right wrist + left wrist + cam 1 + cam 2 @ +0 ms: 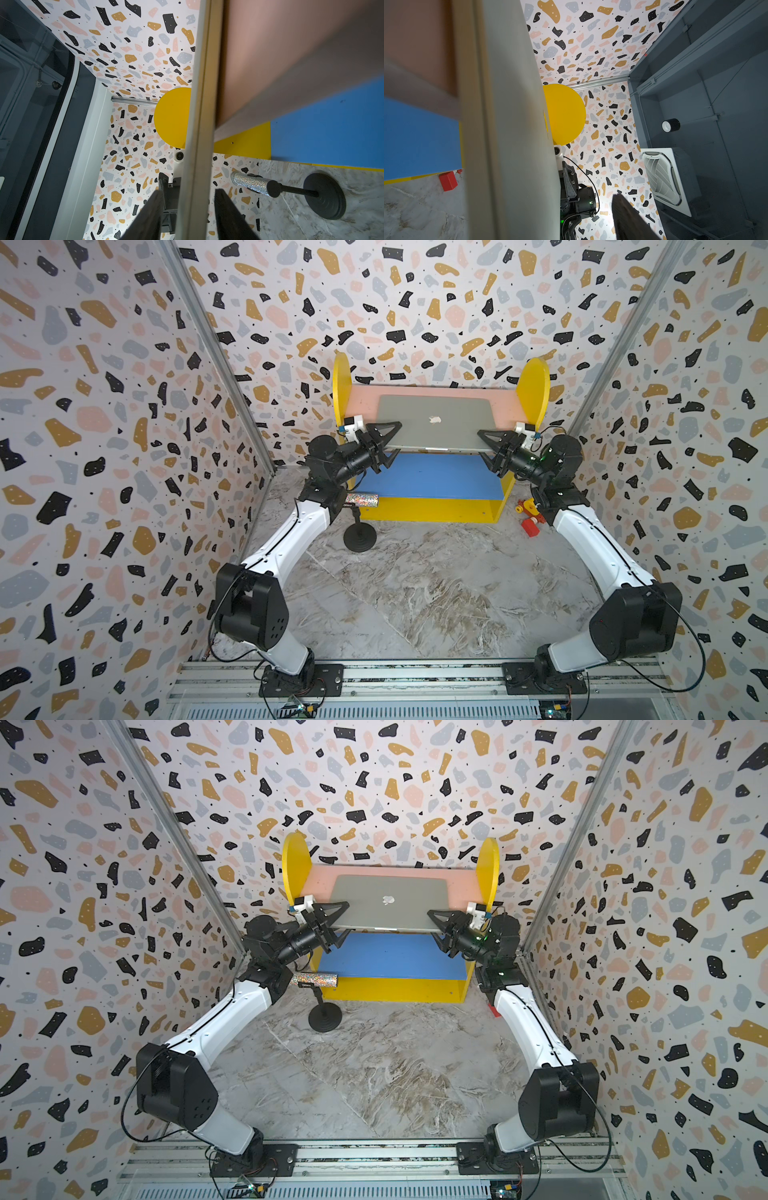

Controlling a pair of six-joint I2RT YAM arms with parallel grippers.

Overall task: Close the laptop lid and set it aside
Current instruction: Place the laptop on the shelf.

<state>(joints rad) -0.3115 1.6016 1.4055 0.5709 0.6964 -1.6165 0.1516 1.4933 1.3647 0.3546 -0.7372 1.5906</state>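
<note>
Two black grippers flank the laptop (415, 435), which sits shut on the pink top board (363, 400) of a yellow shelf (432, 510) against the back wall. Its near edge reaches out past that board's front, above the blue lower board (428, 477). The laptop lid (457, 410) is a flat, matte silver-grey panel with rounded corners and a small pale apple logo (435, 419) at its centre, folded down onto the base so that no screen or keys show. In both wrist views the side edge reads as a thin slab with a fine seam along it. The long axis runs side to side between the shelf's two rounded yellow end panels, parallel to the back wall. One long edge faces the wall and the other faces the robot's bases, with a pale notch at its middle. The left gripper (395, 443) straddles the left short edge with its jaws spread and a finger (629, 218) clearly off the lid. The right gripper (482, 448) straddles the right short edge, and its fingers (145, 216) stand parted on either side of the slab with gaps showing.
</note>
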